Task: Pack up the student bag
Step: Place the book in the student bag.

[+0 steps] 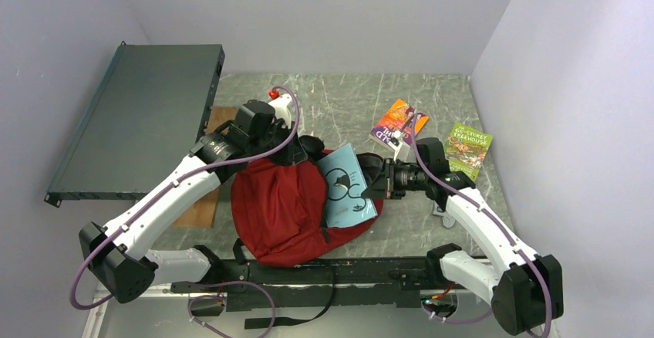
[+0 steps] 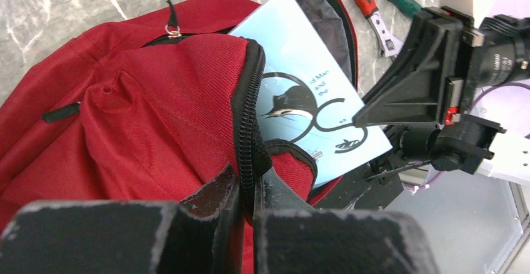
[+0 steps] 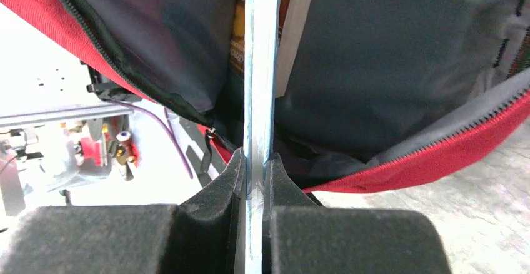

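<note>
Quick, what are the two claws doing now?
Left gripper: closed, pinching the zipper edge of the student bag.
Right gripper: closed on the light blue book.

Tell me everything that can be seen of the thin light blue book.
The thin light blue paperback book has a cover with a black fish drawing, a curling black line and small blue lettering. It lies tilted, partly inside the open zip mouth of the red fabric backpack, with the rest sticking out. The right tool is shut on its outer edge, which the wrist view shows edge-on.
</note>
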